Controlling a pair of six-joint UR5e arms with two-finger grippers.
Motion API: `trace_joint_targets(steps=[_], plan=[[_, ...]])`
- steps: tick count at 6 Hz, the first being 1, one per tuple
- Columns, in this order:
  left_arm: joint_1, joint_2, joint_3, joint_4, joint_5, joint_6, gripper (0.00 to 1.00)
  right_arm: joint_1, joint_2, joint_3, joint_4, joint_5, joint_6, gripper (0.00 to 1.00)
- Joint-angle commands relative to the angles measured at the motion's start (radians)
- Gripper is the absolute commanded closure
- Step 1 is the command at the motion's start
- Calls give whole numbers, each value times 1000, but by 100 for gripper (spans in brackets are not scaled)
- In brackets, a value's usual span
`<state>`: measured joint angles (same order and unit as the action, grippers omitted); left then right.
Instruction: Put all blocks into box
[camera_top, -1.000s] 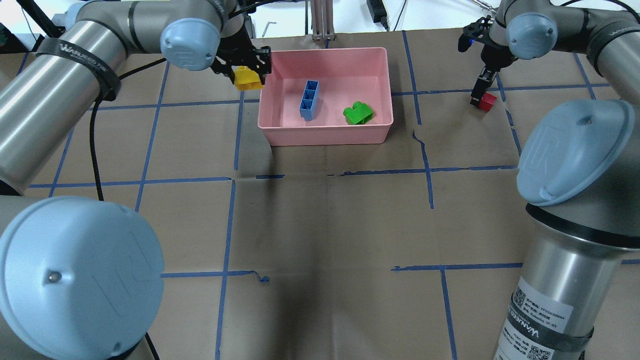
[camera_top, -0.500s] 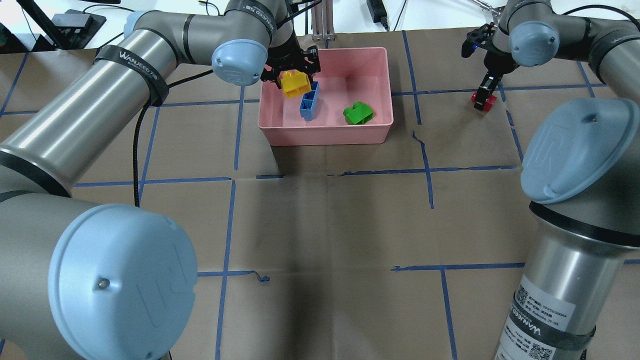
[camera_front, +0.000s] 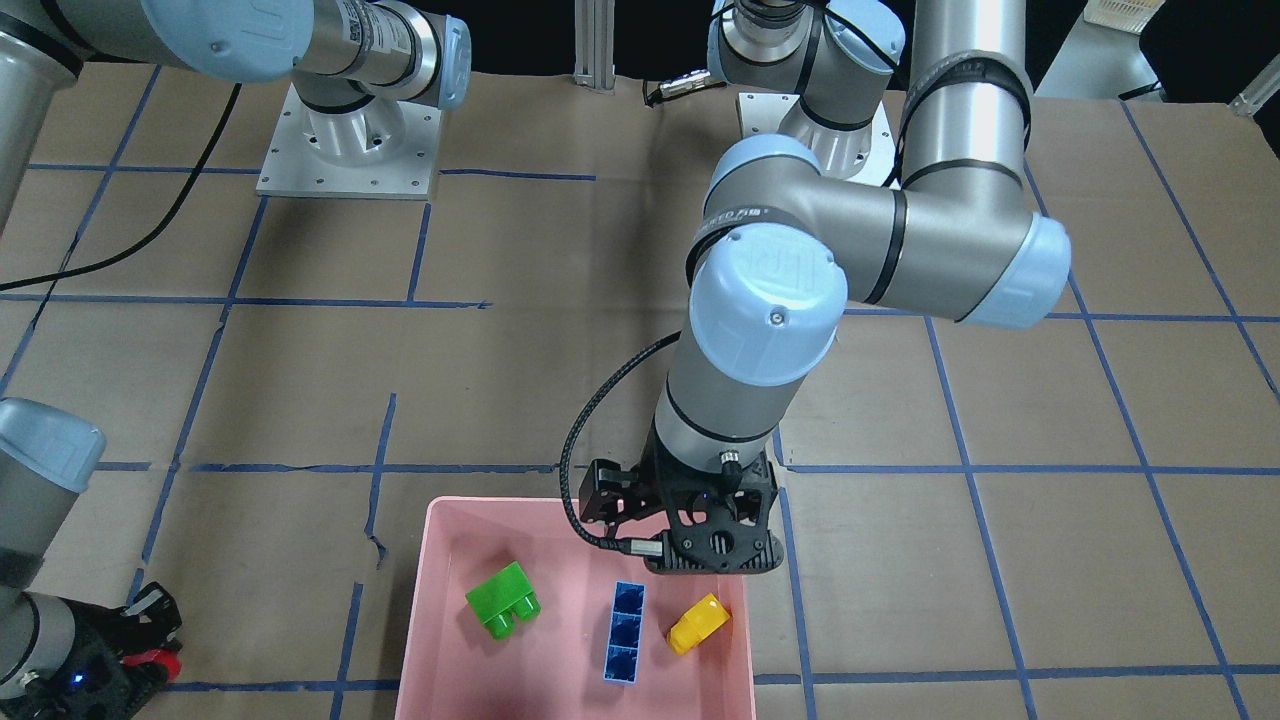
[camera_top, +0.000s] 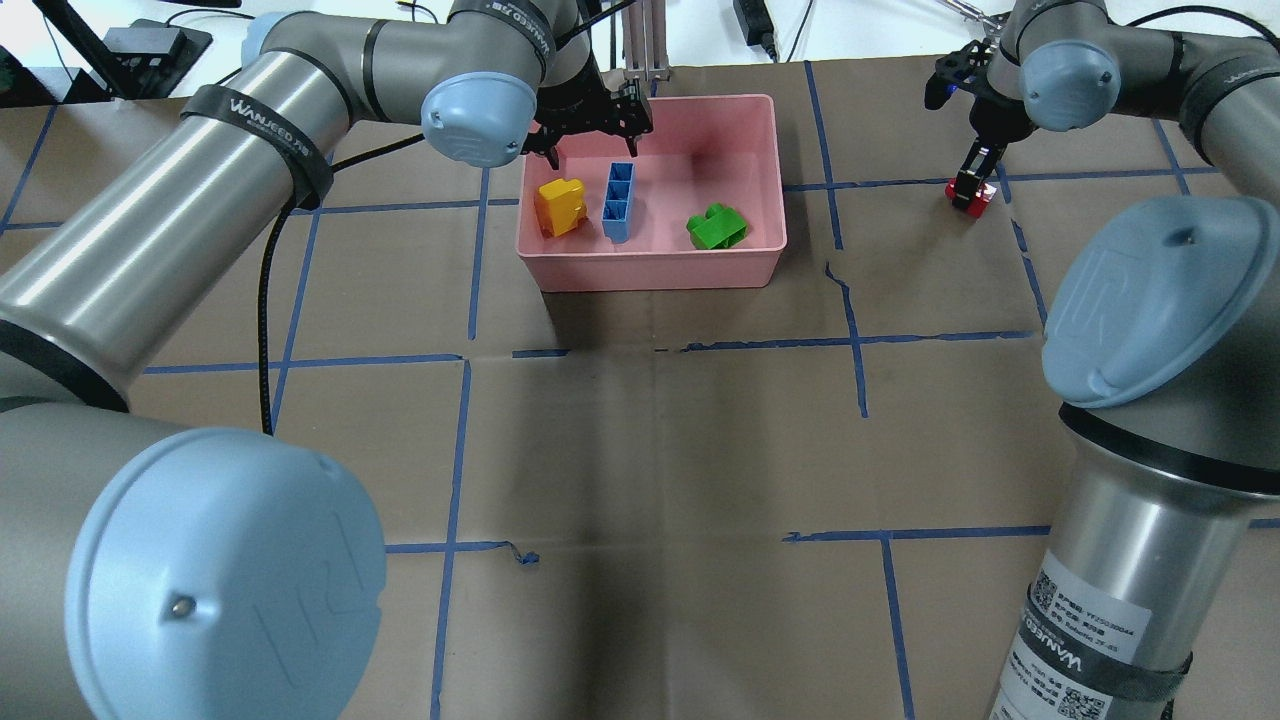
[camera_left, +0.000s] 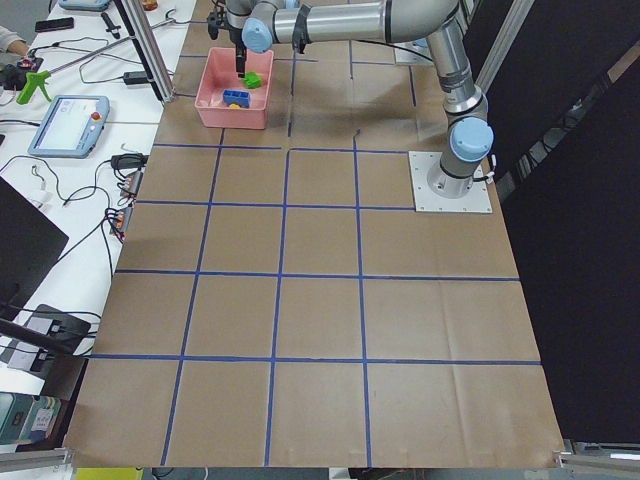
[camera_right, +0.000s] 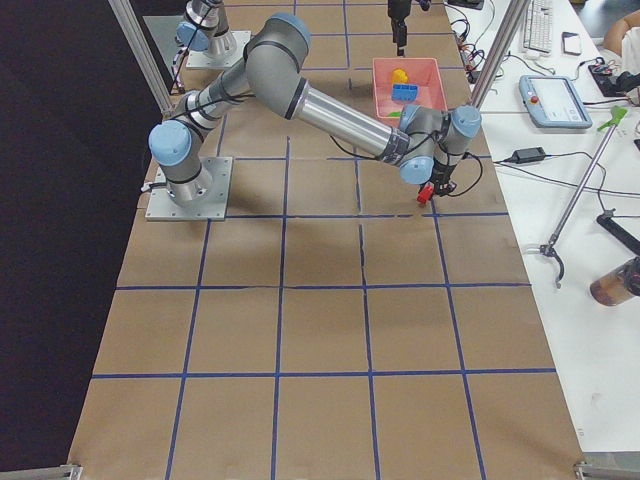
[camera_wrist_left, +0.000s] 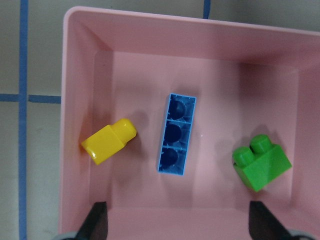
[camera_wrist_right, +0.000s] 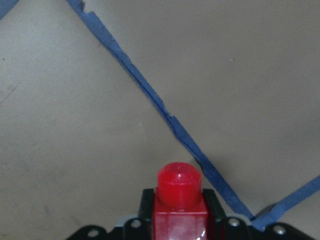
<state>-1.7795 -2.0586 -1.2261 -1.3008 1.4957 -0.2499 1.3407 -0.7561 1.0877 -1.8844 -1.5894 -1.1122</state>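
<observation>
Over the box (camera_front: 425, 560), in the front view, my left gripper (camera_front: 710, 555) hangs empty; the yellow block (camera_front: 697, 623) lies below, beside the blue block (camera_front: 625, 632) and green block (camera_front: 500, 598). Overhead, my right gripper (camera_top: 968, 188) is low over the table (camera_top: 650, 450), well apart from the box. My left wrist view shows fingertips (camera_wrist_left: 97, 222) spread wide. The right one shows jaws closed on the red block (camera_wrist_right: 179, 192), I judge for carrying it over.

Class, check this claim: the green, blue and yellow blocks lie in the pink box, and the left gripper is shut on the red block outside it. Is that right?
Not quite: the right gripper, not the left gripper, is shut on the red block, as the overhead exterior view shows. The green block, blue block and yellow block do lie in the pink box.
</observation>
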Motion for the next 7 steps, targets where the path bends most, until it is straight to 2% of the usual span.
trace_joint_targets(steps=[1,2,3,5,7], plan=[[29,160,-4,-235,21,94,0,0,-52,-95,72,2,166,78],[57,232,-6,-332,41,127,0,14,-113,-97,123,2,371,78],[95,294,-12,-412,113,170,0,46,-158,-97,190,24,572,78],[130,379,-74,-414,120,170,0,217,-178,-98,229,45,958,78],[152,390,-89,-379,110,166,0,389,-161,-97,211,97,1325,78]])
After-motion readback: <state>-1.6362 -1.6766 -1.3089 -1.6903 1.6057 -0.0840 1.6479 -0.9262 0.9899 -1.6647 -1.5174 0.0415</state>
